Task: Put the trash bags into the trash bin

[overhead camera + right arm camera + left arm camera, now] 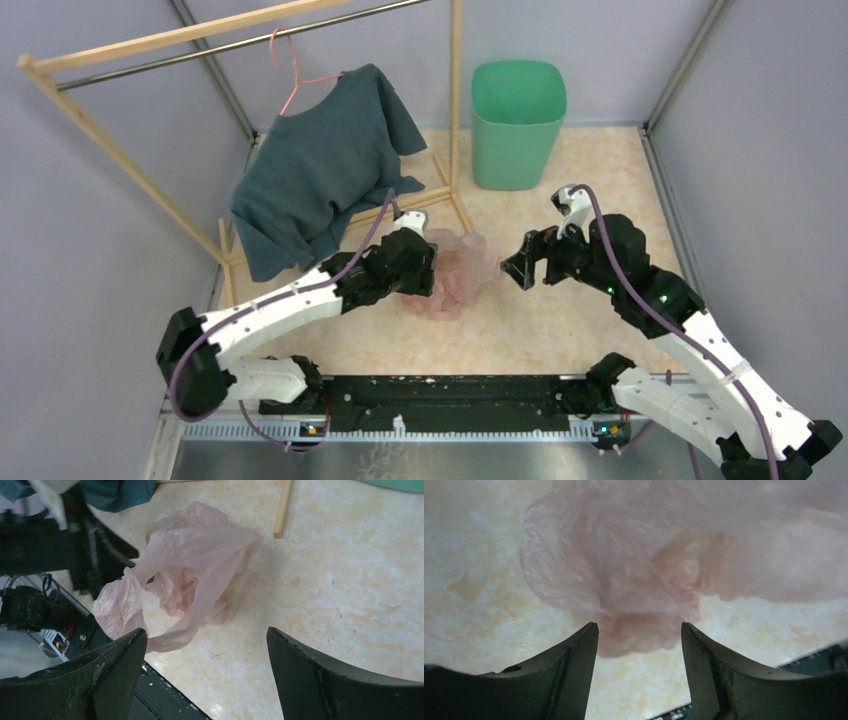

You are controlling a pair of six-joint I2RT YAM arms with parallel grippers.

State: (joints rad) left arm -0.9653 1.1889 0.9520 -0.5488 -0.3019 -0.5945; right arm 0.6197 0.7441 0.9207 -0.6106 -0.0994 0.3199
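Observation:
The pale-pink trash bag point(462, 272) lies crumpled on the marbled floor in the middle. It also shows in the left wrist view point(649, 570) and in the right wrist view point(195, 565). My left gripper point(425, 262) is open at the bag's left edge, with a fold of film point(636, 635) just reaching between its fingertips. My right gripper point(520, 270) is open and empty, just right of the bag and apart from it. The mint-green trash bin point(518, 122) stands upright at the back, right of centre.
A wooden clothes rack point(250, 25) stands at the back left with a dark teal shirt point(320, 165) on a pink hanger. One rack foot point(284, 507) lies near the bag. A black base rail point(450, 400) runs along the near edge.

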